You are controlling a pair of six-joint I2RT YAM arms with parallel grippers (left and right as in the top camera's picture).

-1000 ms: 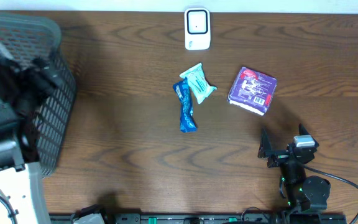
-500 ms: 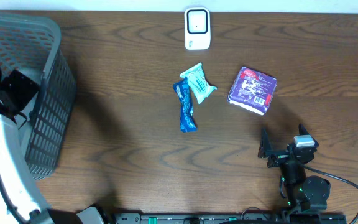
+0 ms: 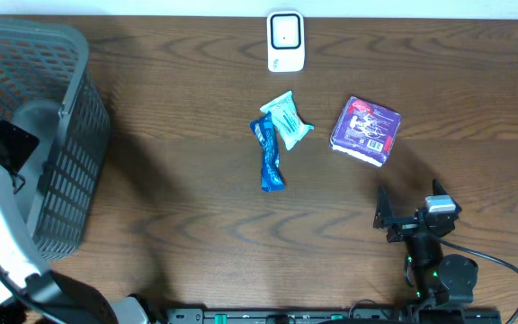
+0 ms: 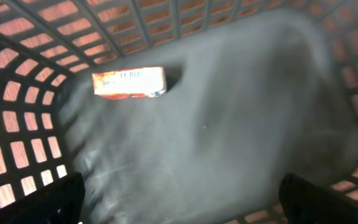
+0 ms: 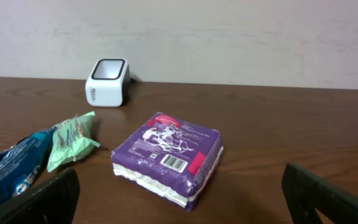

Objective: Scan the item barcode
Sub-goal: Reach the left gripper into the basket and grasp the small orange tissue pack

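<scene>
left gripper (image 4: 179, 208) and right gripper (image 3: 409, 202) both wide, empty; pinch purple square soft pack (image 3: 366, 131) at right's 11 o'clock by its sides, barcode (image 5: 174, 162) (seemingly top face) clear for white boxy scanner (image 3: 285, 41) at table's 12 o'clock

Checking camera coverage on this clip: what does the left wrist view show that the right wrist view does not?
Only the left wrist view: the inside of the grey lattice plastic basket, with a small orange-and-white box lying on its floor near one wall.

Only the right wrist view: the brown wooden table carrying the white box-shaped scanner, the purple square packet with its barcode visible, a pale green wrapper and a blue wrapper.

Shared: each shows its own fingertips, the left pincer and the right pincer, open and holding nothing.
</scene>
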